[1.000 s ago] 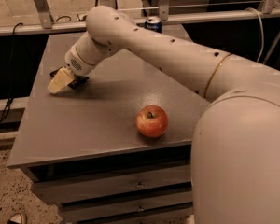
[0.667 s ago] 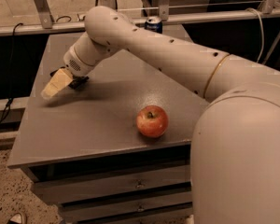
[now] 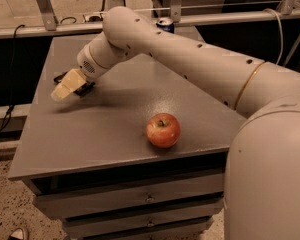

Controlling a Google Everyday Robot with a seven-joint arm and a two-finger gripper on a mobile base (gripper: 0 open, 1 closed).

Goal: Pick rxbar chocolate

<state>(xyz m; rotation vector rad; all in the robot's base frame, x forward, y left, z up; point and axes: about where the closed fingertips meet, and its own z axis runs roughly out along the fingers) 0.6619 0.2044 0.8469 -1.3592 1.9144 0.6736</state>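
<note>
My gripper (image 3: 64,90) is over the left part of the grey table (image 3: 115,114), with its cream fingers pointing left and down. It is open over the rxbar chocolate (image 3: 86,87), of which only black ends show on either side of the fingers. The gripper casts a shadow on the table just below it, so it stands slightly above the surface. The white arm reaches in from the right, across the back of the table.
A red apple (image 3: 163,130) sits near the table's front edge, right of centre. A dark blue soda can (image 3: 164,24) stands at the back, partly behind the arm. Drawers are below the tabletop, and a metal rail runs behind it.
The gripper dipped slightly left and down, then came back up and right to about where it was. The apple and the can have not moved.
</note>
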